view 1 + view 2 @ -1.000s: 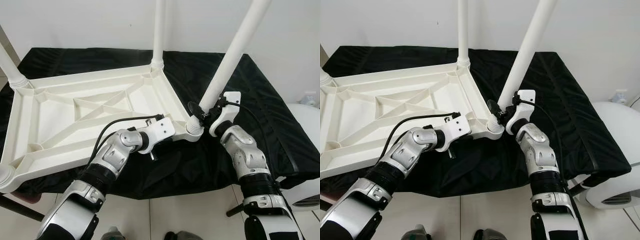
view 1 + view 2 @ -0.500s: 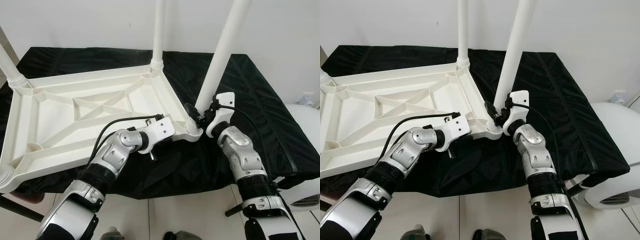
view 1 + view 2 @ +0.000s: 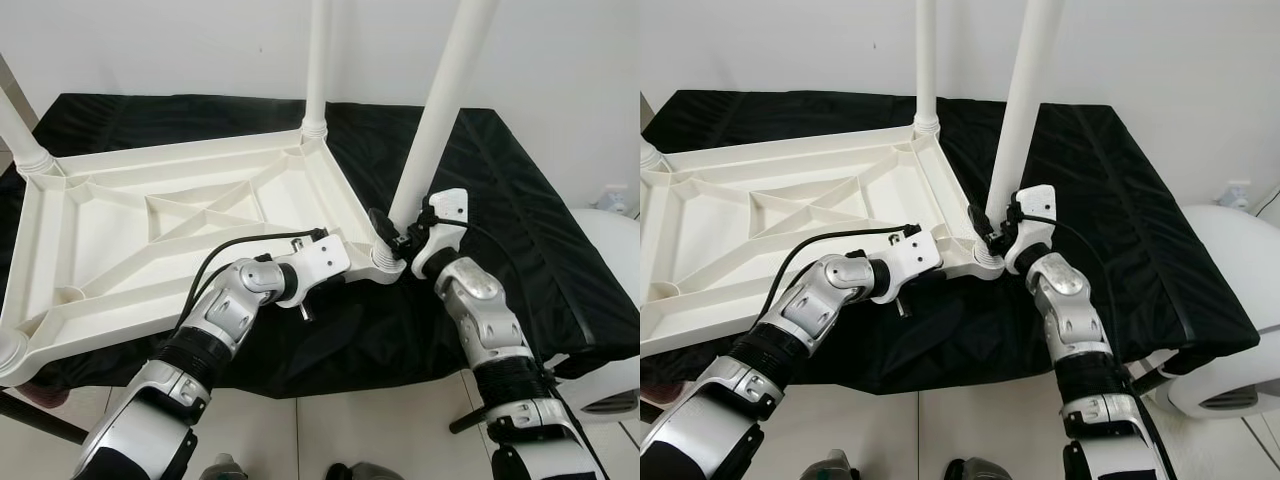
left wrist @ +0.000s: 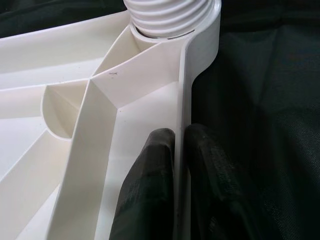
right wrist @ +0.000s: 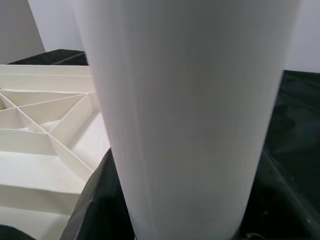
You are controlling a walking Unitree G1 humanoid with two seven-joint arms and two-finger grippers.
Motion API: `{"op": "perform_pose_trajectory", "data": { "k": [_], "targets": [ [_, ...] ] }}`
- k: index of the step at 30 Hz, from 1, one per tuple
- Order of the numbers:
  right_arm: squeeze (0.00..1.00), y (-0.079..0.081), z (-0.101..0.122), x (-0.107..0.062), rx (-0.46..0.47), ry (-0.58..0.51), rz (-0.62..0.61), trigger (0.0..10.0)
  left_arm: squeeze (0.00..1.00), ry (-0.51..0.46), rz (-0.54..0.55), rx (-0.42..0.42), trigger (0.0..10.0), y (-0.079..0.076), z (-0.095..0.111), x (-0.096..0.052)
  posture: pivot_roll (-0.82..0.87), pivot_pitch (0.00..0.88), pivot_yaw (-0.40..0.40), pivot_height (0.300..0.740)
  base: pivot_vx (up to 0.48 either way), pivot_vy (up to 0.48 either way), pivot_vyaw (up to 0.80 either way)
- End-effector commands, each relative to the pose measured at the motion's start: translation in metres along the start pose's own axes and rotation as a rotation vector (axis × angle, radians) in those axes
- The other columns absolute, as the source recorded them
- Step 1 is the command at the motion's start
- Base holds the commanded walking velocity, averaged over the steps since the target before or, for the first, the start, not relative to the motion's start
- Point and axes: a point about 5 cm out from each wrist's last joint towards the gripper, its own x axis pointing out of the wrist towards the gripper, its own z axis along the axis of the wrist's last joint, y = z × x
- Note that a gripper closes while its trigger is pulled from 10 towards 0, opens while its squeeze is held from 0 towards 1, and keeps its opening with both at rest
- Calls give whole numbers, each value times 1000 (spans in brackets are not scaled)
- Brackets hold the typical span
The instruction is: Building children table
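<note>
1. On the black cloth (image 3: 520, 190) in front of me lies the white tabletop (image 3: 170, 230), upside down, ribs facing up, with legs standing up from its corners.
2. My left arm reaches forward from the lower left, elbow bent, forearm angled up toward the near right corner of the tabletop.
3. The left gripper (image 4: 177, 150) is clamped on the tabletop's rim wall: one black finger (image 4: 150, 185) lies inside the rim, the other outside, and the thin wall is pinched between them, just short of the corner socket (image 4: 172, 20).
4. My right arm comes up from the lower right, wrist tipped inward toward the same corner.
5. The right gripper (image 3: 400, 236) sits at the base of the near right leg (image 3: 440, 110), just above the socket, its fingers wrapped around the leg.
6. That leg stands nearly upright in the socket, leaning slightly to the right at its top.
</note>
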Motion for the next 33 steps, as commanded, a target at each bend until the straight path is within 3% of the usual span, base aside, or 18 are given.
{"op": "perform_pose_trajectory", "data": {
  "k": [1, 9, 19, 33],
  "targets": [
    [0, 3, -33, -14, 24, 143, 15, 10000, 0, 81, 20, -47, 10000, -3, -21, -2, 1, 51, -54, 740, 0, 0, 0],
    [0, 9, -35, -17, 25, 135, 36, 10000, 0, 81, 22, -45, 10000, -2, -20, -2, 1, 52, -51, 740, 0, 0, 0],
    [0, -8, -41, -8, 94, 200, -40, 10000, 0, 81, 21, -37, 10000, 0, -19, -3, 6, 51, -42, 740, 0, 0, 0],
    [0, -12, -41, 4, 110, 228, -42, 10000, 0, 80, 21, -33, 10000, 1, -19, -4, 14, 49, -44, 740, 0, 0, 0]
  ]
}}
